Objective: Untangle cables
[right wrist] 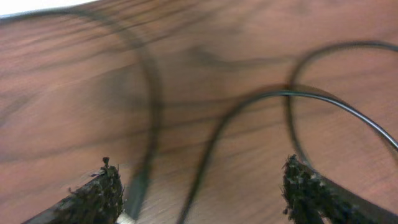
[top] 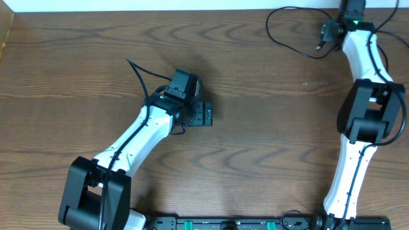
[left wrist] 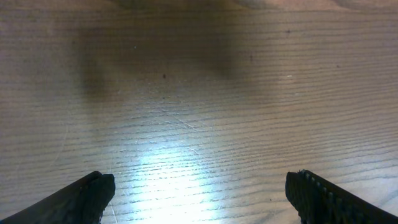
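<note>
A thin black cable lies in a loose loop at the table's far right. My right gripper hovers over its right end. In the right wrist view this gripper is open. Two black cable strands run across the wood between its fingers, one sharp and one blurred; neither is pinched. A further loop crosses the sharp strand on the right. My left gripper sits near the table's middle. It is wide open over bare wood, with no cable in its wrist view.
The wooden table fills the overhead view. A thin black wire runs beside the left arm's wrist. More black wire curves at the far right corner behind the right arm. The table's back edge lies close to the loop.
</note>
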